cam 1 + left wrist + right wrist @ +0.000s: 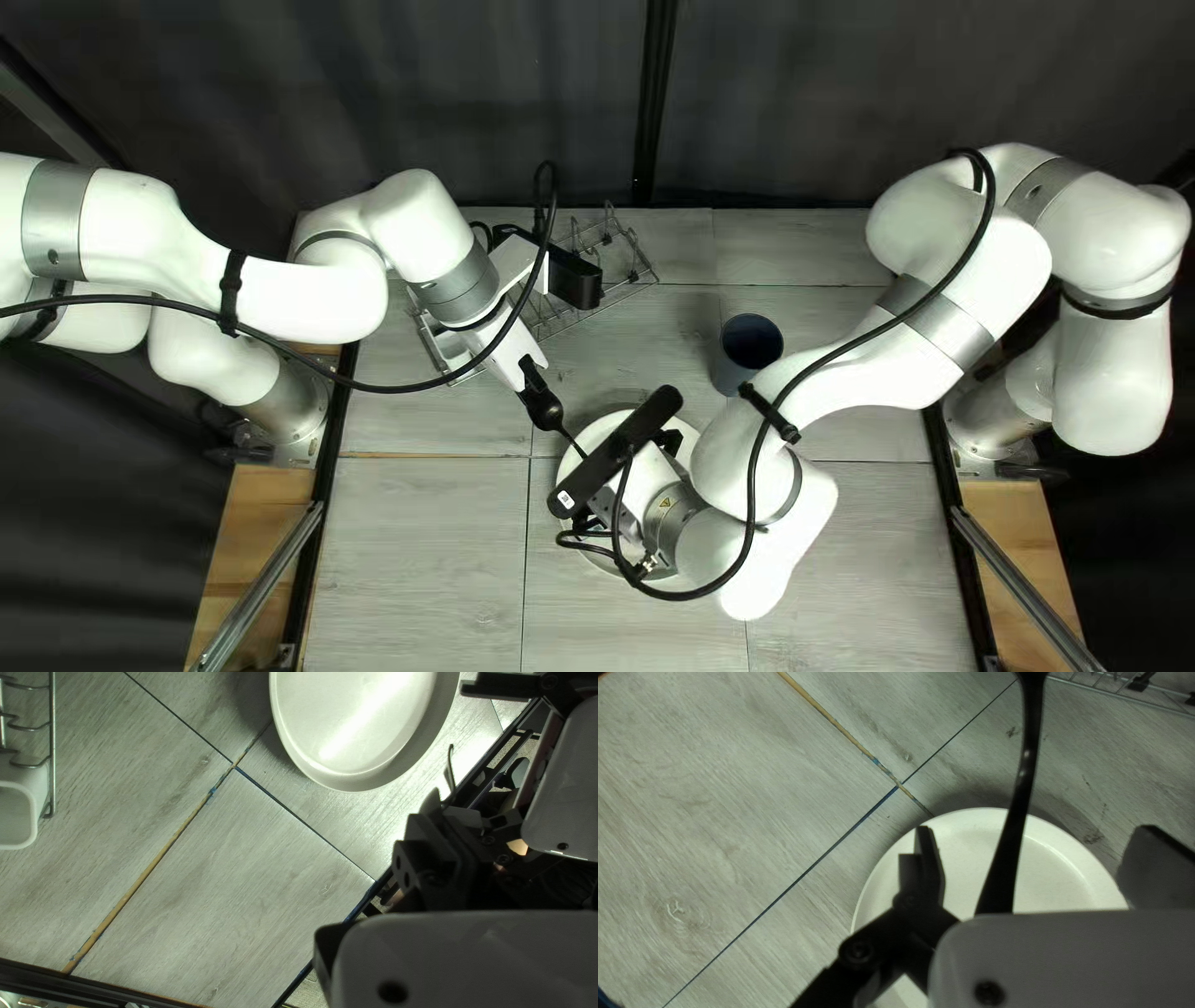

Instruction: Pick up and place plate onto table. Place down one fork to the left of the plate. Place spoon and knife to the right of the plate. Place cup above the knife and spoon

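Okay, so in the top left view both arms are leaning in over the middle of the table (423,548), where the white plate (575,463) sits partly hidden below the right arm. The left claw (543,405) is just beside the plate on its rack side, with a thin black utensil (574,444) running from it over the rim; can't tell from where I'm standing if that's a fork or a spoon. The right claw (670,443) is right over the plate, mostly tucked under its own black bar. The dark blue cup (751,341) stands between the plate and the far edge, off to the right and near the right arm, and the wire rack (600,309) is over behind the left arm. Left wrist view: that claw is clamped on the utensil, a skinny curved bit of it poking out past the tips, with the plate on the table ahead and a white square-mouthed holder (18,827) by the rack wires. Part of the right claw shows there too, well apart from the left one's tips. Right wrist view: its fingers are spread wide, the utensil's long handle passing between them without being pinched, and the plate is right below.
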